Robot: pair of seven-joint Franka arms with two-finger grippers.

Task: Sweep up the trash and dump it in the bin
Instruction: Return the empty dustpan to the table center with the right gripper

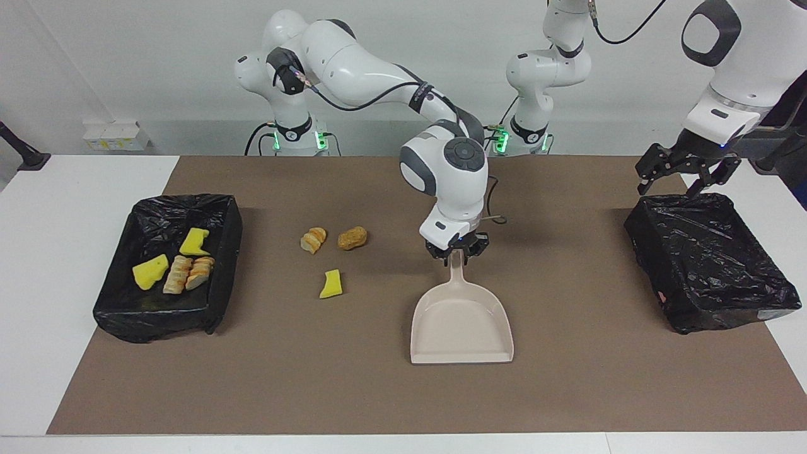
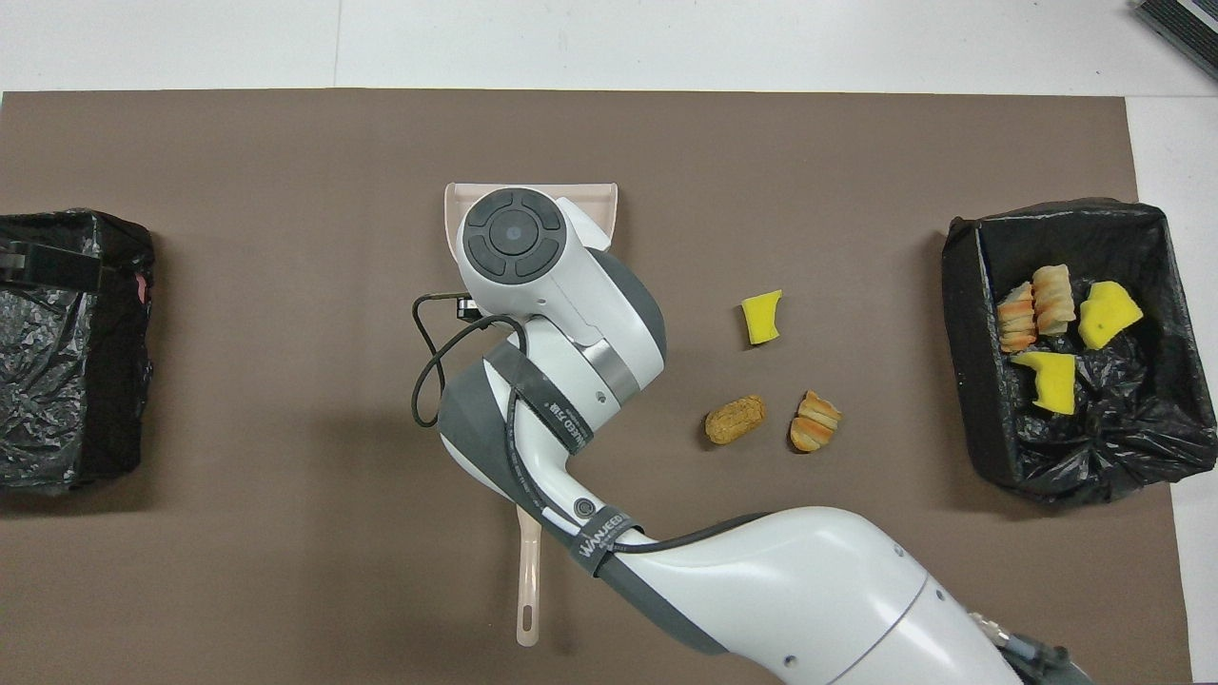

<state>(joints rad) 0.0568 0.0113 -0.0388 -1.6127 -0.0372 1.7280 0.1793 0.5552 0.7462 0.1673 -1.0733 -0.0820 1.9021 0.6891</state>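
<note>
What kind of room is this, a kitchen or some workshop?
Most likely a robot test lab: two white arms stand bolted at a table with a brown mat, and sponge and bread scraps lie staged beside lined bins.

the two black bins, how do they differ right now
The bin at the right arm's end holds trash: yellow sponge pieces and bread-like lumps. The bin at the left arm's end shows only black liner inside.

The left gripper hangs open above the rim of the bin at the left arm's end; no gripper is over the other.

Both are rectangular, lined with crinkled black plastic, and sit at the mat's ends.
</note>
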